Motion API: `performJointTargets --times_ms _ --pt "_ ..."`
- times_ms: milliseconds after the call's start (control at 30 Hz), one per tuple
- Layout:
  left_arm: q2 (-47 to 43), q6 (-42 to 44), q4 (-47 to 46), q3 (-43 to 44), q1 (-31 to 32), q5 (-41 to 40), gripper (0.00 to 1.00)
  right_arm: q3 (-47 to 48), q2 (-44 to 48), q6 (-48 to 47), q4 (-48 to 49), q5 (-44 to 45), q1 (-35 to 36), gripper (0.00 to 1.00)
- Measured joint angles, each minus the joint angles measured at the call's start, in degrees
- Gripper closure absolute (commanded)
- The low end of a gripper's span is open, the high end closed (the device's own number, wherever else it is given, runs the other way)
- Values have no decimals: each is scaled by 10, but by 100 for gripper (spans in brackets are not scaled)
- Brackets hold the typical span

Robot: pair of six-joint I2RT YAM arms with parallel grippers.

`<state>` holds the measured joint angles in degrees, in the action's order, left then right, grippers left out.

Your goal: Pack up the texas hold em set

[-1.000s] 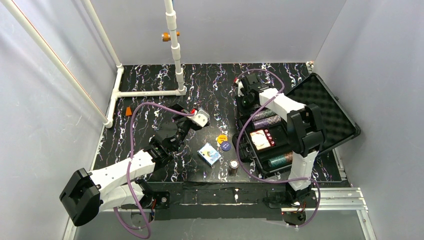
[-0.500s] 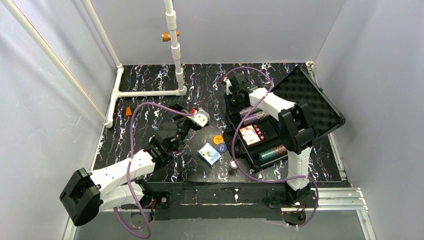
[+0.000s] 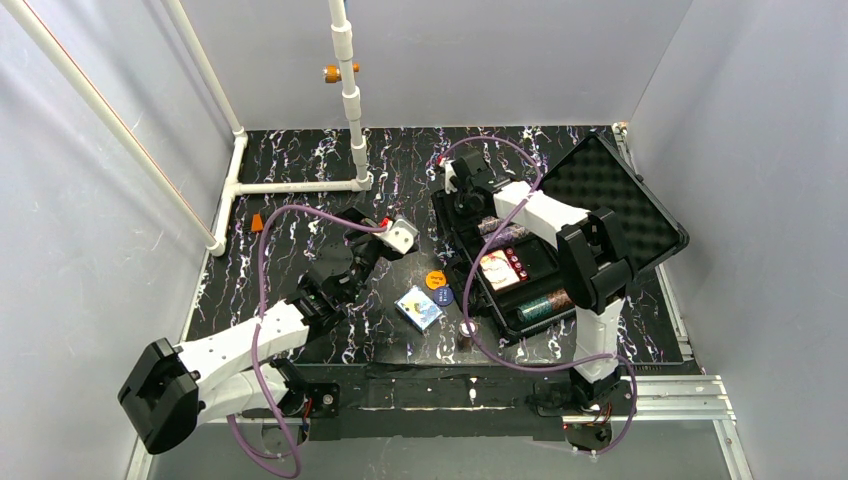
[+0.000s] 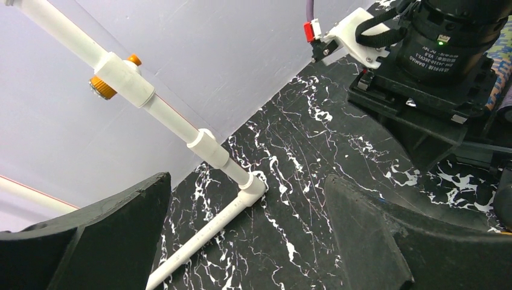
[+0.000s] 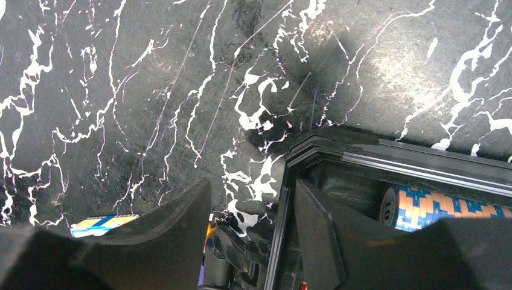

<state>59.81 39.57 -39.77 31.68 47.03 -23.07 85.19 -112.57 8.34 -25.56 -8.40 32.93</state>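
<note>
The black case (image 3: 455, 262) lies open right of centre, its foam-lined lid (image 3: 612, 198) tilted back. Inside it are chip stacks (image 3: 505, 235), a red deck (image 3: 497, 270) and red dice (image 3: 516, 262). My right gripper (image 3: 458, 205) is at the case's far left corner. In the right wrist view the right gripper (image 5: 252, 184) is open and straddles the case wall (image 5: 282, 205), one finger inside and one outside. A blue deck (image 3: 418, 307), a yellow button (image 3: 435, 280), a blue button (image 3: 444, 295) and a chip stack (image 3: 467, 328) lie on the table. My left gripper (image 4: 246, 178) hangs open and empty.
A white PVC pipe frame (image 3: 300, 186) stands at the back left, with an upright pipe (image 3: 346, 70) carrying an orange fitting. A small orange piece (image 3: 257, 223) lies by the left wall. The left arm (image 3: 250, 340) stretches across the near left.
The case has slid left and turned with my right gripper on its corner wall. That gripper was shut on the wall and has now opened. The left arm has not moved.
</note>
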Motion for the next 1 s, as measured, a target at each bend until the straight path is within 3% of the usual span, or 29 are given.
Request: performJointTargets --times_ms 300,500,633,833,1000 --pt "-37 -21 22 0 0 57 2 -48 93 24 -2 36 5 3" --pt "-49 -42 66 3 15 90 2 -96 203 51 1 62 3 2" --pt "-74 -85 159 31 24 140 2 -147 292 76 1 107 4 2" --pt "-76 -192 313 123 27 197 2 -214 380 114 2 170 3 2" --pt "-12 -307 404 165 27 199 4 -254 404 134 -3 188 3 1"
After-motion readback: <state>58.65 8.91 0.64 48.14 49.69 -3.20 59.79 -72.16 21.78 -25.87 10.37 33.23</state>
